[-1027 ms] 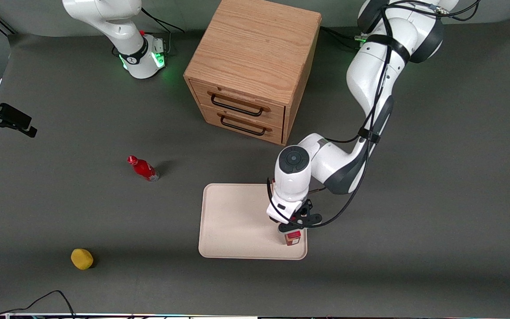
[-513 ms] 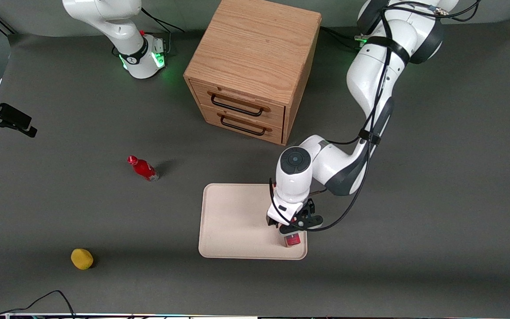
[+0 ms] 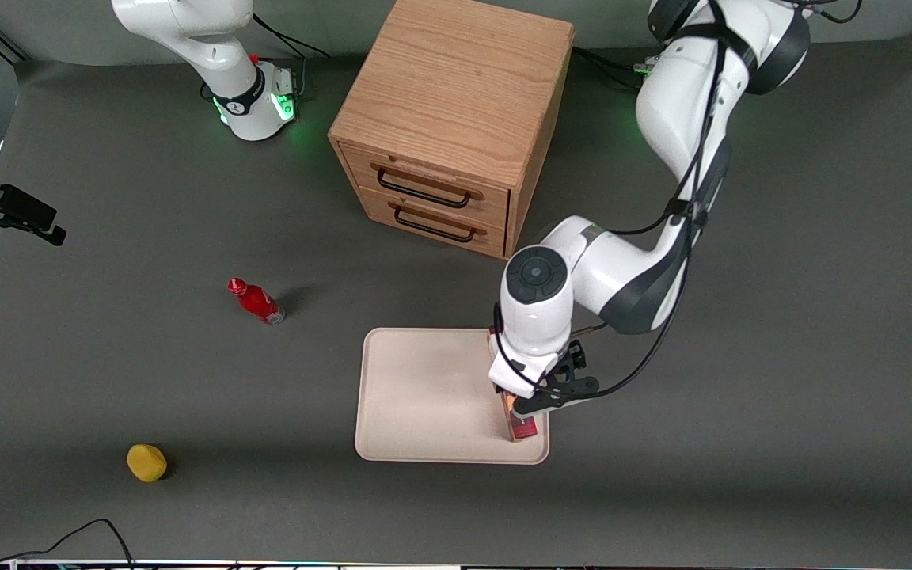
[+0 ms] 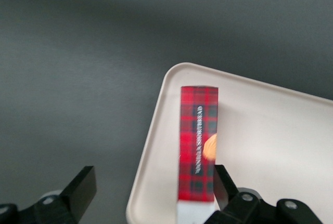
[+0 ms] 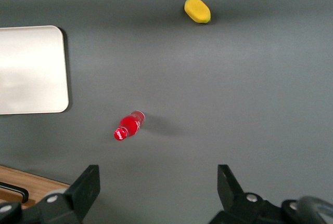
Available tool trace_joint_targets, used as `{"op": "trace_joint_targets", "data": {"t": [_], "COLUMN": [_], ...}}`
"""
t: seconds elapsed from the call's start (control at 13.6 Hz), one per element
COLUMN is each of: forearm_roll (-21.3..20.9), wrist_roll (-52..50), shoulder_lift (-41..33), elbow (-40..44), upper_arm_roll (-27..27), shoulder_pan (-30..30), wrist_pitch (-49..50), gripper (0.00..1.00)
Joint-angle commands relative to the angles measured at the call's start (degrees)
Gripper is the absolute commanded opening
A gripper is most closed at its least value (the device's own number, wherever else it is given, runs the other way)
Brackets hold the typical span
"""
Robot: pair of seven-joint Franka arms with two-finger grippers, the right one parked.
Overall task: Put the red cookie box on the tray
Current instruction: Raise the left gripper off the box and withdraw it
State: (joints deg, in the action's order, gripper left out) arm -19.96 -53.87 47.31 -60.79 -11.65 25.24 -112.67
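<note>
The red cookie box (image 3: 521, 426) lies flat on the tray (image 3: 416, 396), along the edge toward the working arm's end and near the tray's corner closest to the front camera. In the left wrist view the tartan box (image 4: 197, 141) lies lengthwise on the cream tray (image 4: 270, 130), with a tan biscuit picture on it. My left gripper (image 3: 533, 398) hovers just above the box and hides most of it in the front view. The gripper (image 4: 153, 177) is open, its fingers wide apart, and the box lies below, close to one finger (image 4: 222, 182). The tray's corner also shows in the right wrist view (image 5: 31, 73).
A wooden two-drawer cabinet (image 3: 448, 119) stands farther from the front camera than the tray. A small red bottle (image 3: 256, 301) lies toward the parked arm's end and also shows in the right wrist view (image 5: 128, 126). A yellow lump (image 3: 146, 462) lies nearer the front camera.
My gripper has opened, let go of the box and lifted a little. The box now rests on the tray.
</note>
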Motion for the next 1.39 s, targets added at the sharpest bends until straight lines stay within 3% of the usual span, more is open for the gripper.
{"op": "trace_joint_targets", "data": {"t": [0.0,0.22,0.73,1.03,1.32], "forearm_roll": [5.69,8.96,9.23,9.32,14.32], "wrist_roll": [8.84,18.43,35.13,43.39,57.27], "shoulder_lift": [-8.17,-17.57,-35.69,-42.37,-44.23], "elbow": [-1.88,-8.53,-24.71,-31.4,-32.46], "upper_arm_roll": [0.31,0.31,0.31,-0.04,-0.22], "shoulder_pan": [-2.38,-7.47,-18.46,-26.8,-37.62], "wrist_pitch": [8.05,11.95,13.71,13.71,14.32], "gripper": [1.0,1.0,1.0,1.0,1.0]}}
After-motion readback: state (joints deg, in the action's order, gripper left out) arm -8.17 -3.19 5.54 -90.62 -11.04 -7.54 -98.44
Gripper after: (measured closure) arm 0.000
